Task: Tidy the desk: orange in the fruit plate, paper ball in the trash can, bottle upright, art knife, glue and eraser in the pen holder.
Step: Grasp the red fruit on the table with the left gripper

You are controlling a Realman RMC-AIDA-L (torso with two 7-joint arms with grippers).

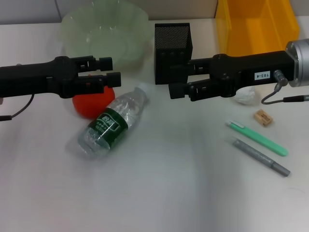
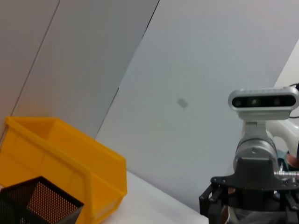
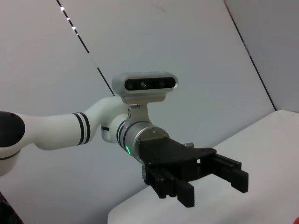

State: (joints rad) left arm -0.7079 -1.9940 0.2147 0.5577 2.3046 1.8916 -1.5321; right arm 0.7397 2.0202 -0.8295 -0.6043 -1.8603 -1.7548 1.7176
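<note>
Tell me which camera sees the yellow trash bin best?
The left wrist view. It shows the trash can from the side, with its rim, a long wall and a corner, behind the pen holder. The head view cuts it off at the picture's top edge. The right wrist view does not show it.

A white desk is carrying everything here: along the far edge the pale green fruit plate is sitting on the left, the black mesh pen holder is standing in the middle and the yellow trash can is resting on the right. Nearer in, the bottle is lying on its side with the orange touching it on the left, while on the right the paper ball, the tan eraser, a green art knife and a grey glue pen are lying close together, the knife and pen side by side
</note>
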